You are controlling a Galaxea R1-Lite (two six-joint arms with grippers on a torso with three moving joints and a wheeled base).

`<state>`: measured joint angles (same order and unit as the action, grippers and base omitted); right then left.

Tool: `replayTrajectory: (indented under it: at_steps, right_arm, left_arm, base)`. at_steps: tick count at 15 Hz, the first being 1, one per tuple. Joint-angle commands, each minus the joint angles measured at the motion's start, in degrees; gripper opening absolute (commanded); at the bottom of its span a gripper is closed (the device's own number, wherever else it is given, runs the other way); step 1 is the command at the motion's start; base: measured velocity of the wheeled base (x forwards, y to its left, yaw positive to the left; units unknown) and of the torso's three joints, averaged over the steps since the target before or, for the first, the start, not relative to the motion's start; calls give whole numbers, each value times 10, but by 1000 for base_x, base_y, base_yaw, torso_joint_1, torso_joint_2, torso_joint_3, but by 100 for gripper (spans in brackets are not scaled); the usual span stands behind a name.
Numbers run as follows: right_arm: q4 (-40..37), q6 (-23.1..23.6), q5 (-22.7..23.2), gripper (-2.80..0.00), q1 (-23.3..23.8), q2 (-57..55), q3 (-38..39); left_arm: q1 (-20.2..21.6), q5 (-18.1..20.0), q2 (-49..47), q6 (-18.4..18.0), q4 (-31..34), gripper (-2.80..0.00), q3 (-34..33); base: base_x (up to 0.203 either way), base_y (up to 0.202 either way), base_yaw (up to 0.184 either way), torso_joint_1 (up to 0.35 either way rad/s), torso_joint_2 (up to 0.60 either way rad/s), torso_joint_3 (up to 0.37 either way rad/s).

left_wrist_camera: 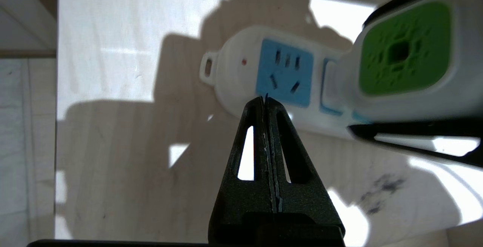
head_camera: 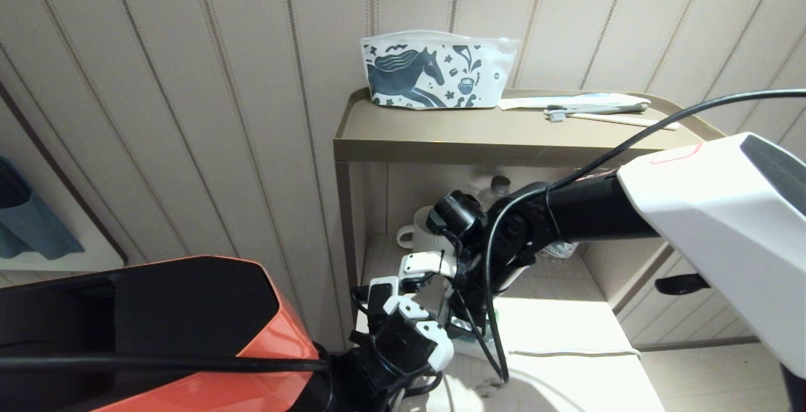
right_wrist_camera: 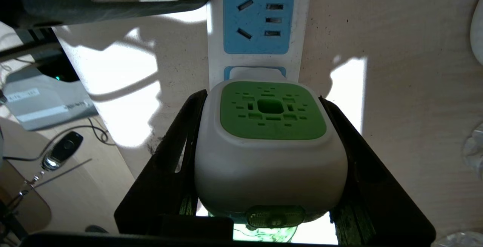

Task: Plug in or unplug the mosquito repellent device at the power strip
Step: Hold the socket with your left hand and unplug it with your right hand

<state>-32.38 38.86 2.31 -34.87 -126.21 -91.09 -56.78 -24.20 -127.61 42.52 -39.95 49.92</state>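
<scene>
Risk lies in the right gripper point(right_wrist_camera: 269, 152), clamped on the mosquito repellent device point(right_wrist_camera: 269, 141) seated in the power strip point(right_wrist_camera: 258, 16) mid-shelf, dragging the strip along, since the closed left gripper point(left_wrist_camera: 266, 101) hovers beside its end.

A pale wood-grain tabletop point(left_wrist_camera: 113, 156), patched with sunlight and shadow, carried a white power strip point(left_wrist_camera: 234, 73) with light-blue socket faces lying flat on it. Behind stood a tan shelf unit point(head_camera: 441, 141); on its top lay a horse-print pouch point(head_camera: 434, 72) and a toothbrush point(head_camera: 592, 109).
</scene>
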Motion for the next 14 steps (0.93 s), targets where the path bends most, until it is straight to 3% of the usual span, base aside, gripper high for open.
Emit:
replayTrajectory:
  at_steps: [1,6,14]
  right_arm:
    - [-2,2,0,-280,-1,1,2]
    - [-2,-4,-1,-280,0,2,2]
    - [9,-7,0,-280,16,4,-8]
  left_arm:
    - [-3,-2,-1,3,-7,-280,2]
    - [-3,-13,6,22,-7,-280,-1]
    - [-23,-22,11,14,-60,-280,-104]
  base:
    - [0,0,0,0,0,0]
    - [0,0,0,0,0,0]
    - [0,0,0,0,0,0]
